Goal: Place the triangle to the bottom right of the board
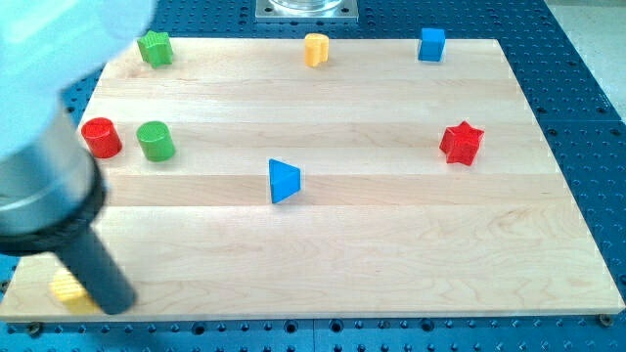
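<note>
The blue triangle [285,181] lies near the middle of the wooden board [391,254], slightly left of centre. My tip [115,305] is at the view's bottom left corner of the board, far to the left of and below the triangle. It stands right next to a yellow block [67,288], which the rod partly hides. The rod and arm rise blurred up the view's left edge.
A red cylinder [101,137] and a green cylinder [155,141] stand at the left. A green block [154,47], a yellow-orange block [315,49] and a blue cube [431,44] line the top edge. A red star [462,143] is at the right.
</note>
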Robot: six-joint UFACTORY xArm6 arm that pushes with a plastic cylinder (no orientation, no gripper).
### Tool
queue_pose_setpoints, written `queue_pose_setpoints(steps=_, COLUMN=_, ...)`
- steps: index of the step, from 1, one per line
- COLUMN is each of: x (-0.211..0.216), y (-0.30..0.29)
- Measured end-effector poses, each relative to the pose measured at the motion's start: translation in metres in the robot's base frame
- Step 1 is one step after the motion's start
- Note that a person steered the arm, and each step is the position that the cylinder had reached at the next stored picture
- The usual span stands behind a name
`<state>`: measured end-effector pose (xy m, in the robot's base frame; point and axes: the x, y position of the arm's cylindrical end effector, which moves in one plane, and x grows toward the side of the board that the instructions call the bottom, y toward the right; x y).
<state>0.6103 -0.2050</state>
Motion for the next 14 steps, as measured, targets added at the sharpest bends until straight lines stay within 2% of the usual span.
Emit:
queue_pose_setpoints(steps=1, x=-0.008, y=-0.038)
queue_pose_setpoints(steps=2, x=-0.081, y=-0.013)
queue_pose_setpoints(steps=3, x=-0.139, y=-0.028)
queue_pose_setpoints(steps=4, x=-0.176, y=-0.03)
queue_pose_setpoints(steps=5, x=-0.208, y=-0.003)
queue_pose_setpoints(steps=6, x=-0.206, y=0.049)
queue_pose_setpoints(steps=7, x=-0.178, y=0.057)
queue_pose_setpoints(steps=8, x=-0.177, y=0.061)
queue_pose_setpoints(steps=12, x=-0.138, y=0.217)
queue_pose_setpoints(steps=14, x=-0.094, y=0.236)
